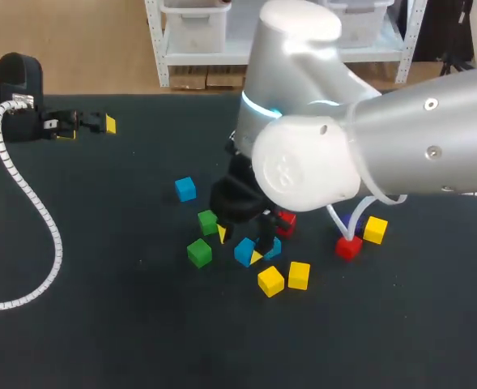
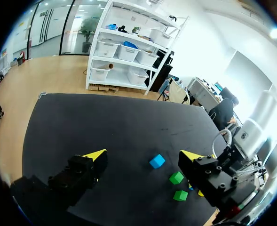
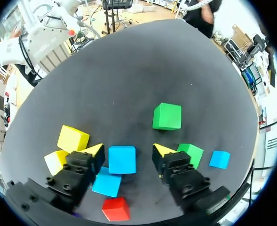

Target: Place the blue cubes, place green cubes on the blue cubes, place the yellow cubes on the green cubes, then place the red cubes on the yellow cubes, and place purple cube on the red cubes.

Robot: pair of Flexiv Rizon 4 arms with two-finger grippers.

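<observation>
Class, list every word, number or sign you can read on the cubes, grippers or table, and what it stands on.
None can be read: the cubes, the left gripper, the right gripper and the black table show no words, numbers or signs in any view.

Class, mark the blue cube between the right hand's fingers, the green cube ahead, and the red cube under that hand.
blue cube [image 3: 122,159]: right wrist view, top face.
green cube [image 3: 167,116]: right wrist view, top face.
red cube [image 3: 115,209]: right wrist view, top face.
</observation>
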